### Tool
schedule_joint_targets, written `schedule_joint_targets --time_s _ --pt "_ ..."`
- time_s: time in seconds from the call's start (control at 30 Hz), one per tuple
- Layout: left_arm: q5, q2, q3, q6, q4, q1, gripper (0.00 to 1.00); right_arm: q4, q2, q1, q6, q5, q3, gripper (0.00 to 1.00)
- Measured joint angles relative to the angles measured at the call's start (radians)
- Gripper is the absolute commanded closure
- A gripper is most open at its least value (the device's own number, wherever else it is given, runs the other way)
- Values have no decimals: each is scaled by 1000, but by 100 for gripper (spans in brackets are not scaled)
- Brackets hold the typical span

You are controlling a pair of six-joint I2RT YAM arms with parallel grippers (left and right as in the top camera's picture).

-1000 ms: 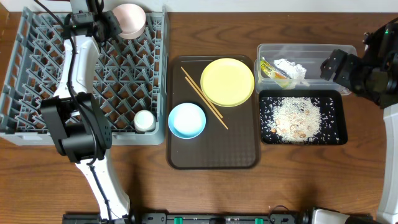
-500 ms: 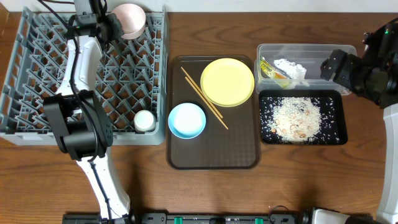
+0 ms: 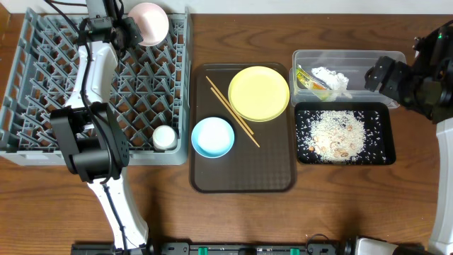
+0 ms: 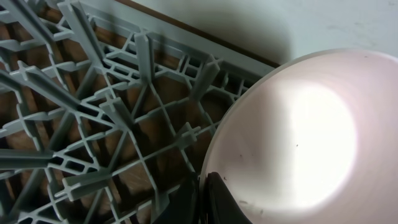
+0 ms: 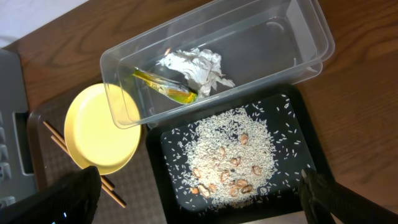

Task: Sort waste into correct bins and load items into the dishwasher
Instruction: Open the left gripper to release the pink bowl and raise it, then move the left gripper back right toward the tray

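The pink bowl (image 3: 148,20) is sat at the far right corner of the rack (image 3: 32,92), right up against its back wall. The left gripper (image 4: 200,202) is pinched tight on the bowl's rim. As far as can be made out in the wrist view, one finger is inside the bowl and one outside. Whether the bowl is properly seated between the pegs or just propped there can't be told.

Handling-wise, the bowl looks hard and stiff, with a smooth glossy inside, so it should be treated as slippery. A rim pinch is really the only hold on offer, since the body is far too wide for the jaws. With a hold like that the bowl will probably want to swing around the pinch point, so a deep bite over the rim would be preferred to a fingertip nip. It could well be chipped if it's knocked against the pegs, so a gentle set-down is called for.

The right gripper (image 5: 205,196) is parked well to the right of the rack, jaws spread wide, nothing held.

The cup (image 3: 165,136) is already stood in the rack's near right corner. Just right of the rack, the plate (image 3: 258,93), blue bowl (image 3: 212,137) and chopsticks (image 3: 232,112) are left on the brown tray (image 3: 241,180). The plate lies flat, so its edge would have to be caught. The chopsticks look thin and light and may roll when nudged, so they're best taken mid-length.
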State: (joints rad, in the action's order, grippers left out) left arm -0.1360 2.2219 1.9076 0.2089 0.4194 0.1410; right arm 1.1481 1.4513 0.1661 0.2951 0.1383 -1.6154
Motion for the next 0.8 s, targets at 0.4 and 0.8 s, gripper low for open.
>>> schedule_joint_targets --time_s 0.4,0.8 --pt "57 -25 -6 -1 4 -2 92 0 0 0 0 0 0 1" --pt "270 -359 -13 -144 65 -89 93 0 0 0 0 0 0 1"
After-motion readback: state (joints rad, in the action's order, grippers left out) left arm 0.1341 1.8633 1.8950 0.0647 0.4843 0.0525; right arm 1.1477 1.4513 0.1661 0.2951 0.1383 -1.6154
